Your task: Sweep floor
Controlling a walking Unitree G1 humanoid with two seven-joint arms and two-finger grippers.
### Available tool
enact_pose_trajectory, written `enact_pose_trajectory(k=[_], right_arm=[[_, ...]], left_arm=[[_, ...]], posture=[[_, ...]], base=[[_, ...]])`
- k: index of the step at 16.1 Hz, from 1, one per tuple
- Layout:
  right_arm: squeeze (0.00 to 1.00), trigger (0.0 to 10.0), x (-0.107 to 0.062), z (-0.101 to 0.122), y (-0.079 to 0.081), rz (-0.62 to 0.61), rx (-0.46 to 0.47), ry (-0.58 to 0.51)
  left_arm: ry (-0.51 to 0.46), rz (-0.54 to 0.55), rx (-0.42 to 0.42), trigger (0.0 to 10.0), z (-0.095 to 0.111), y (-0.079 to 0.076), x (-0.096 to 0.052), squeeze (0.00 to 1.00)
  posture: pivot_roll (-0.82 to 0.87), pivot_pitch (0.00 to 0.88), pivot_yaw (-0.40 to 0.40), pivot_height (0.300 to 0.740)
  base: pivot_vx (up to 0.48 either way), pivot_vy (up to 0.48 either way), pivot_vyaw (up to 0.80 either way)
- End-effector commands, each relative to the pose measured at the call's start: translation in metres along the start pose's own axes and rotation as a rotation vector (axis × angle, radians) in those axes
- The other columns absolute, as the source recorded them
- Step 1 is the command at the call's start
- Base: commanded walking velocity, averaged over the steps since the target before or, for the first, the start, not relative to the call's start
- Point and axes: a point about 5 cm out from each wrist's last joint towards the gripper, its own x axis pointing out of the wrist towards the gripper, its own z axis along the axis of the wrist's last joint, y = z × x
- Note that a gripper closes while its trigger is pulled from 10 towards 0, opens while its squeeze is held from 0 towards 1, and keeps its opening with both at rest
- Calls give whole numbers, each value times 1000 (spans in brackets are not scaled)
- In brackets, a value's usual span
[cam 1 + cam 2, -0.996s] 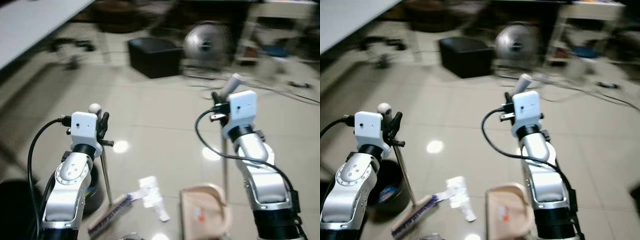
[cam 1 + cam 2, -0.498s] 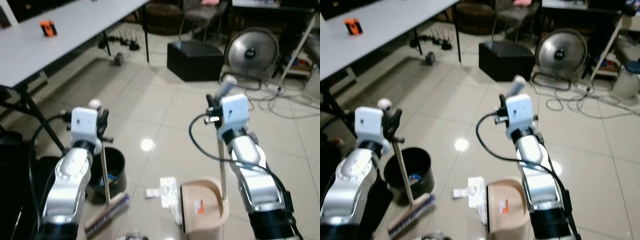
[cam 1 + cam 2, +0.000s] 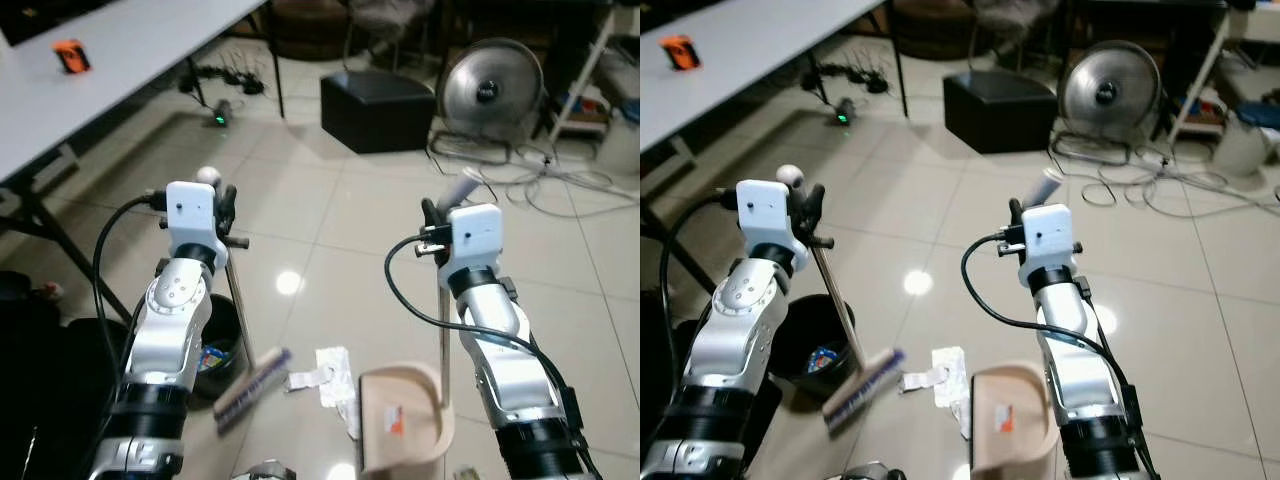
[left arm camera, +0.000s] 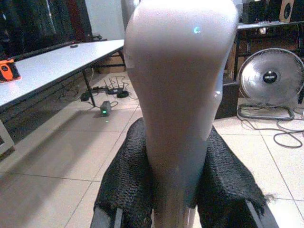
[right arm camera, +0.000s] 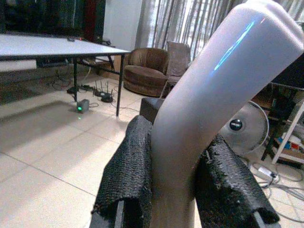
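Broom point(image 3: 240, 330) head now lifted off the floor and swung right toward the paper scrap point(image 3: 330, 368), left hand point(image 3: 226, 212) clamped on broom handle, right hand point(image 3: 432, 216) clamped on dustpan point(image 3: 400, 425) handle, dustpan on floor beside scrap, black bin point(image 3: 218, 335) near broom.

beige dustpan point(image 3: 405, 420), black bin point(image 3: 805, 345), white paper point(image 3: 330, 368)

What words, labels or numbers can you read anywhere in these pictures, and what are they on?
None can be read.
Dustpan: a small orange and white sticker, too blurred to read.
Fan: a dark round badge at its centre, too small to read.
Orange thing on the white table: no legible marks.
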Motion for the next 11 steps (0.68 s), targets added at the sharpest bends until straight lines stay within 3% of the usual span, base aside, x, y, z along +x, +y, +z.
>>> enact_pose_trajectory(k=[1,3,7,11], right_arm=[[0,10000,5,6,4,17,-21,-44],[0,10000,6,-2,10,52,-35,-42],[0,10000,14,-3,10,66,-87,-93],[0,10000,24,7,15,100,-147,-200]], left_arm=[[-34,33,7,10000,7,4,4,0],[-48,76,3,10000,4,5,2,0],[-73,97,-26,10000,2,0,0,0],[-138,86,-60,10000,7,-14,3,0]], posture=[[64,98,64,740],[71,182,52,740],[96,258,61,740],[103,279,66,740]], base=[[0,0,0],[0,0,0],[0,0,0],[0,0,0]])
